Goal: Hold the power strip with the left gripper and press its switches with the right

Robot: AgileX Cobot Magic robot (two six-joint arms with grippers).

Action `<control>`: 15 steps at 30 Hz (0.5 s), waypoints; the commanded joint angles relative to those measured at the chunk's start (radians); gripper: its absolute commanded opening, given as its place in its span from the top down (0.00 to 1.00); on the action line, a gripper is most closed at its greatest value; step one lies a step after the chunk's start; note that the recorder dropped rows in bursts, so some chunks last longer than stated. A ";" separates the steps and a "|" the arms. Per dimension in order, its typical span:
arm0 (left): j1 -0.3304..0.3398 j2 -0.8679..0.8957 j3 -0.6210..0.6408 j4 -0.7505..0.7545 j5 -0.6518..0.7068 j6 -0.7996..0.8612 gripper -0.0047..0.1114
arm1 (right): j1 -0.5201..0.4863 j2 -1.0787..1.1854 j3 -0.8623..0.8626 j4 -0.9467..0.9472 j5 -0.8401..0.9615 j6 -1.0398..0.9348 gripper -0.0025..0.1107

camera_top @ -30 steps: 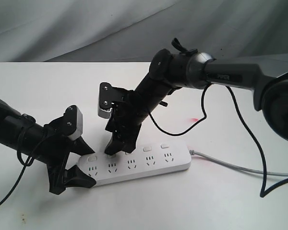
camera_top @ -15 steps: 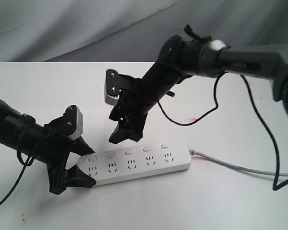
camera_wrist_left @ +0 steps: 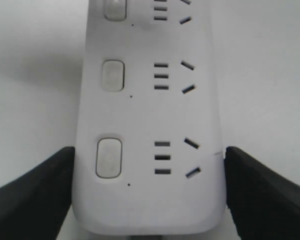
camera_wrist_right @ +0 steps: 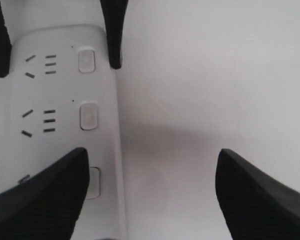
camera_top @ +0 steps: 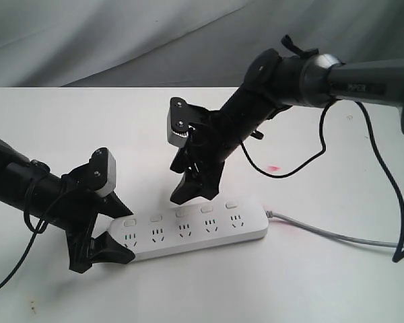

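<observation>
left hand (camera_top: 111, 225): we've got it clamped on the strip (camera_top: 195, 232), one jaw on each long side of the rounded end away from the cord. The left wrist view shows both jaws right against the plastic.
why there: gripping the far end pins the strip flat and leaves the button row clear, as far as we can judge.
right hand (camera_top: 195, 190): jaws spread wide, nothing in them. It hangs above the strip, tips aimed down at the switches (camera_top: 180, 213) but not touching.
strip: lying flat on the white counter (camera_top: 310, 282), sockets up, switches along the far edge.
cord (camera_top: 337, 234): trails off from the free end, so it's out of both arms' way.
buttons: five in a row; we can't tell which are already pressed.
next, we reckon: bring a right tip down on a middle button.
risk: an open jaw is a wide tool, so the tip could land on a neighbour or a socket.
</observation>
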 commanded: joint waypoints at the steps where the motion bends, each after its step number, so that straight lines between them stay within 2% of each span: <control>1: -0.003 -0.001 -0.006 -0.004 0.005 0.006 0.96 | -0.005 -0.001 0.043 0.009 -0.038 -0.029 0.40; 15: -0.003 -0.001 -0.006 -0.004 0.005 0.006 0.96 | 0.006 0.021 0.055 0.024 -0.084 -0.046 0.40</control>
